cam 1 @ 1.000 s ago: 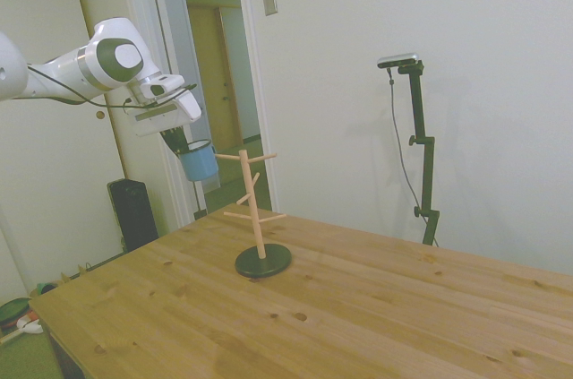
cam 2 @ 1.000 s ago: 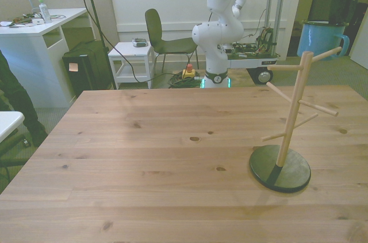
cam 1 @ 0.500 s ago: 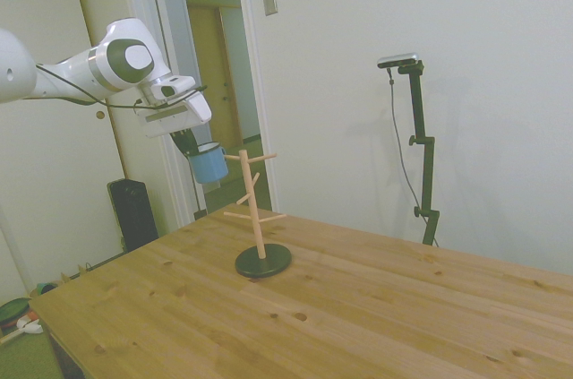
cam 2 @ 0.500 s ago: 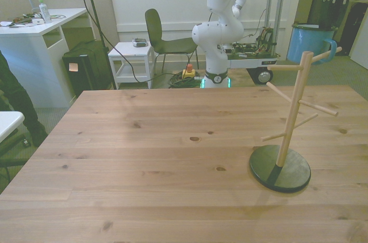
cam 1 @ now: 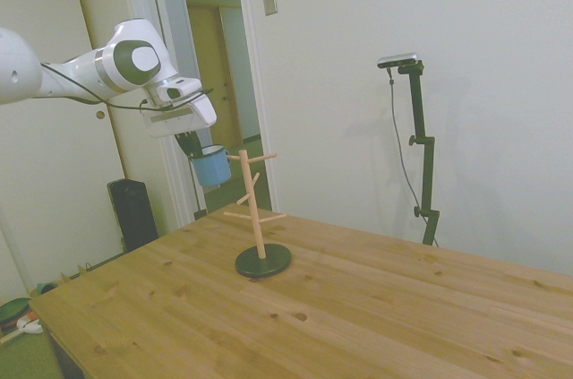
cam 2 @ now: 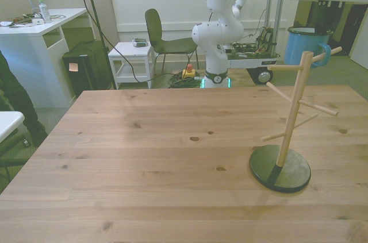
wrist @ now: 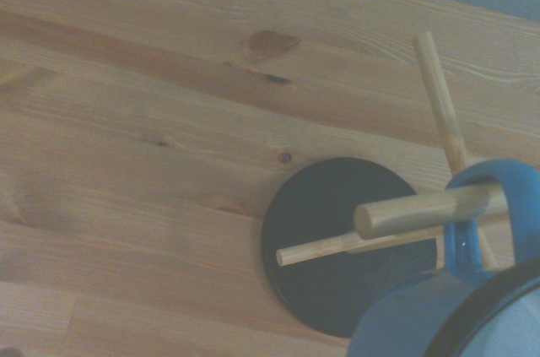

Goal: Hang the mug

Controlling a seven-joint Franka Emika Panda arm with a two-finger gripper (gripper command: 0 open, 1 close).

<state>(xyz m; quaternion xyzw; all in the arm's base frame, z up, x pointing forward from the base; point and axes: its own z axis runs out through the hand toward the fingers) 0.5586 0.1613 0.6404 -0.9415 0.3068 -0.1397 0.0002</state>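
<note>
Our fingers (cam 1: 191,142) clamp the rim of the mug (cam 1: 211,166), held in the air at the top of the wooden peg stand (cam 1: 253,209). In the wrist view, an upper peg (wrist: 426,209) passes through the mug's handle (wrist: 498,213), above the worktop (cam 2: 144,162).

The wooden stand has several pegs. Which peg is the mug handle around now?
The top peg that points toward the front view's right. The wrist view shows it passing through the mug handle loop; the other pegs are bare.
</note>
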